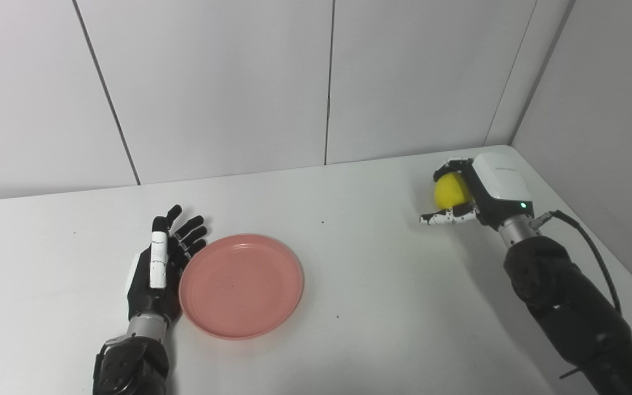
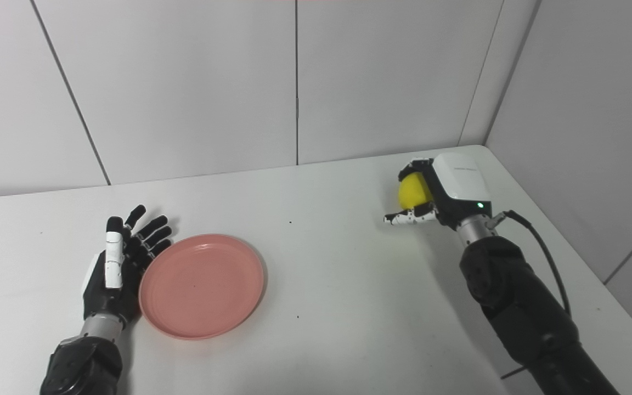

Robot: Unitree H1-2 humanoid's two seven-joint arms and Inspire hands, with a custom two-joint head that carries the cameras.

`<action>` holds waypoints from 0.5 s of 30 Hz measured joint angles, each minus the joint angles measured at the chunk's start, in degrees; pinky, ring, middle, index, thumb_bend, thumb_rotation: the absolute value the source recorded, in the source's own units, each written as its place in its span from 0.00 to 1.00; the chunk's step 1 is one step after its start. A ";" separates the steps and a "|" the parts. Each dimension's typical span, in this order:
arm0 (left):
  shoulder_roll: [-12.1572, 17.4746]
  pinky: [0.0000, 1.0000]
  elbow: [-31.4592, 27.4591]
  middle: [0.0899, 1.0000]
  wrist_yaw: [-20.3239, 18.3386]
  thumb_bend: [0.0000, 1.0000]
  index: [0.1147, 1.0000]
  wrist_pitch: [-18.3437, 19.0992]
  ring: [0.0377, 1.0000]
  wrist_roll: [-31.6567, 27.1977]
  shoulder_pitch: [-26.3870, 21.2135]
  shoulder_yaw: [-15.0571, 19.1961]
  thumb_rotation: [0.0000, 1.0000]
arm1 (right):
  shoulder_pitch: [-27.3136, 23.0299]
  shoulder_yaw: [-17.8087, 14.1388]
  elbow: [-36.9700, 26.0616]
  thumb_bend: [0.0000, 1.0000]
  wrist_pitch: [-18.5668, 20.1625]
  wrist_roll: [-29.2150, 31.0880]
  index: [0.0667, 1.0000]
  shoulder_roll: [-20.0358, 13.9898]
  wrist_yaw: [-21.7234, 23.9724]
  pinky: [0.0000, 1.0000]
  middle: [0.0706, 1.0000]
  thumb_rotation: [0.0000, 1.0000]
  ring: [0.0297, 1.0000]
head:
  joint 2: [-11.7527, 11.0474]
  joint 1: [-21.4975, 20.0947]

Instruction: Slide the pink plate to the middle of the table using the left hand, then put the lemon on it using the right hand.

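A round pink plate (image 1: pixel 241 284) lies flat on the white table (image 1: pixel 360 274), left of the middle. My left hand (image 1: pixel 161 263) rests open against the plate's left rim, fingers stretched out and pointing away from me, holding nothing. At the far right, my right hand (image 1: pixel 472 195) is shut on the yellow lemon (image 1: pixel 451 190), with fingers curled over its top and the thumb underneath. The lemon sits low over the table; I cannot tell whether it touches the surface.
White wall panels close off the table at the back and along the right side. A black cable (image 1: pixel 596 252) loops from my right wrist toward the table's right edge. A few tiny dark specks dot the tabletop.
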 measured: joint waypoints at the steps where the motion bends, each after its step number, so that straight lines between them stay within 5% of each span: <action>1: -0.01 0.82 0.00 0.77 0.00 0.86 0.89 0.00 0.80 0.01 0.00 -0.06 0.90 | -0.40 0.00 -0.56 0.50 0.00 -0.12 0.45 0.09 0.10 0.17 0.26 0.16 0.20 | 0.00 0.35; 15: -1.09 0.83 -0.03 0.75 0.74 0.84 0.87 -0.13 0.78 0.31 0.06 -0.61 0.89 | -3.32 0.90 -5.77 0.50 -0.34 0.27 0.45 5.30 4.93 0.17 0.26 0.16 0.20 | 0.00 6.23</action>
